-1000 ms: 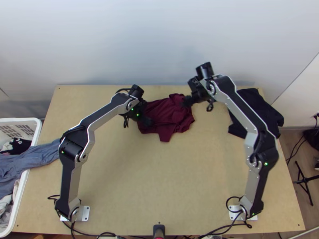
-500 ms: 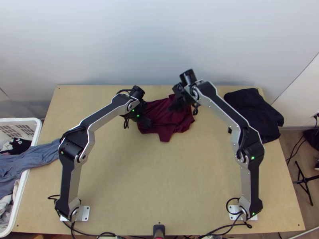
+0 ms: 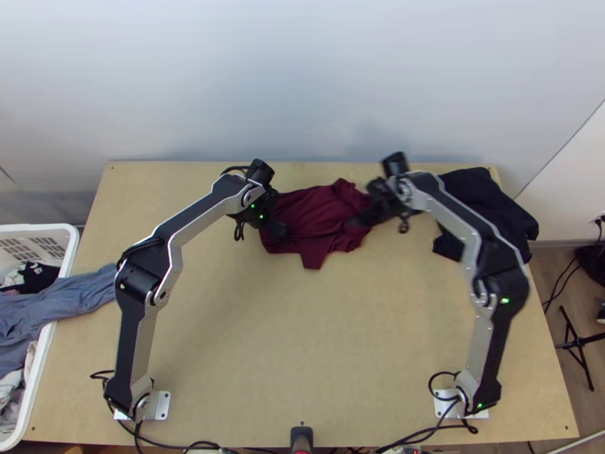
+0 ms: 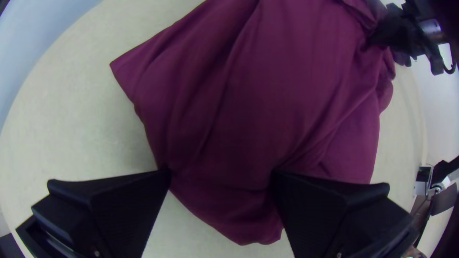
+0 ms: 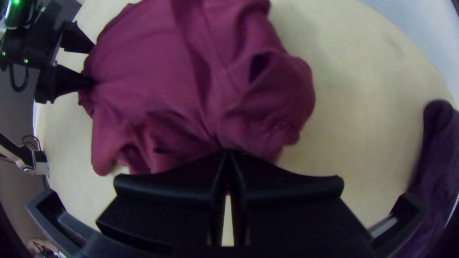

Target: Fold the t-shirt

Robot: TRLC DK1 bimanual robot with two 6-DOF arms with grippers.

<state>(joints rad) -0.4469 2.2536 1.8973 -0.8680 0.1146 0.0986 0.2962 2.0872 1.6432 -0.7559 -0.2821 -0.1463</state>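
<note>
- Maroon cloth: the t-shirt [image 3: 306,219] lies bunched and creased toward the far side of the wooden table [image 3: 287,340], between the two grippers, with room on the near side that would suit spreading it.
- The left gripper [image 4: 221,177] has its fingers parted, one to either side of an edge of the shirt; it looks placed there to pinch that edge or pin it down.
- The right gripper [image 5: 228,153] has its fingers closed on the opposite side, creases running in to the tips, probably so the rumpled part can be drawn out from the left gripper (a flatter shirt should fold more neatly).
- A dark garment [image 3: 491,216] lies in a loose heap at the table's far right, perhaps put there to leave the middle for work.
- The white basket [image 3: 72,246], at the table's left, holds a black piece [image 3: 36,277] and pale clothes [image 3: 9,386]. A grey-blue garment [image 3: 68,296] drapes across its rim onto the table, likely within easy reach for later.
</note>
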